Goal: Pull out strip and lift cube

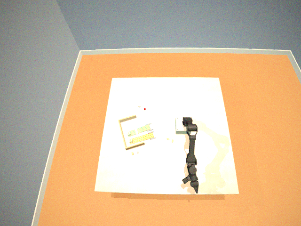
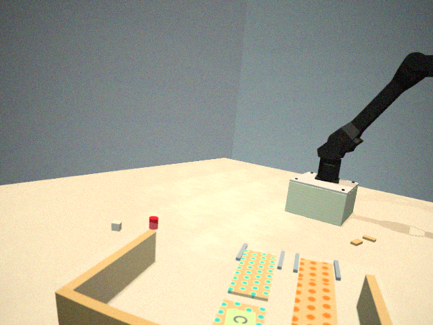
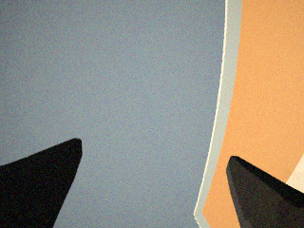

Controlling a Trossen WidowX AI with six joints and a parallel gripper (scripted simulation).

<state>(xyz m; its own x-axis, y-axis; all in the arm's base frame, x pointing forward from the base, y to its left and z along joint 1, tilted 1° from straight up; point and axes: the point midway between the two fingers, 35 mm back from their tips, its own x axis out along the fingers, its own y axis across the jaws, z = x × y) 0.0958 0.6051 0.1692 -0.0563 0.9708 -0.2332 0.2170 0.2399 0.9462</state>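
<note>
A teal-dotted strip (image 1: 144,128) (image 2: 252,274) is in two pieces with a gap; its farther piece carries a pale green square marked C (image 2: 239,319). An orange-dotted strip (image 1: 143,138) (image 2: 312,297) beside it shows no gap, and a small greenish cube (image 1: 130,141) sits at its inner end in the top view; any label there is unreadable, and that end is cut off in the exterior view. My gripper (image 1: 196,191) (image 3: 157,157) is open and empty, near the table's front edge, far from the strips; it is outside the exterior view.
A three-sided wooden wall (image 1: 122,133) (image 2: 115,262) surrounds the strips, open toward the robot base (image 1: 180,125) (image 2: 316,201). Short grey rails (image 2: 295,263) flank the strips' outer ends. A red cylinder (image 1: 144,108) (image 2: 153,223), a grey cube (image 2: 116,226) and small tan blocks (image 2: 356,242) lie outside.
</note>
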